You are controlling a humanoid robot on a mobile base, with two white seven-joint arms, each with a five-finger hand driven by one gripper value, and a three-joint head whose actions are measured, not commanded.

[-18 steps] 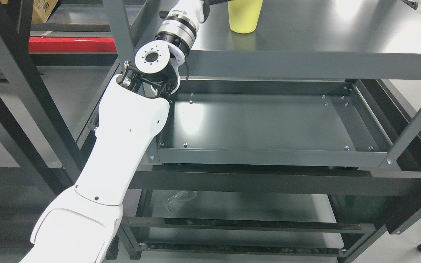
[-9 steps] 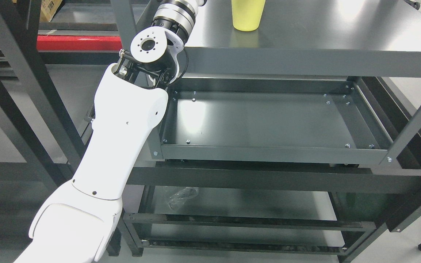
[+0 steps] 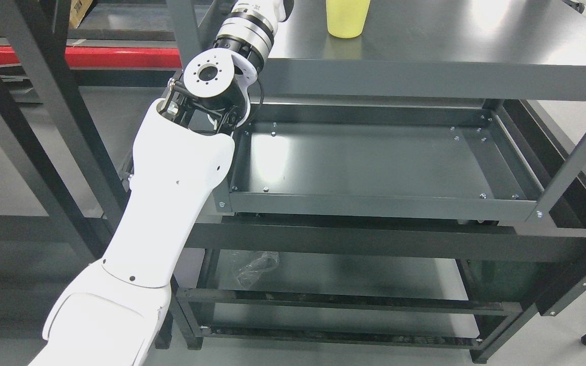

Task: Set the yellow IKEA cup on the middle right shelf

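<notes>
Yellow cup rests on the top shelf, left arm reaching up beside it

Head view: the yellow IKEA cup stands upright at 12 o'clock on the dark metal shelf. The left arm rises from 7 o'clock; its robot hand is cut off by the frame, so its grip cannot be told. Below lies a bare tray shelf; crumpled plastic sits lower.

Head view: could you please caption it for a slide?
Left arm reaches up past the shelf where a yellow cup stands.
</notes>
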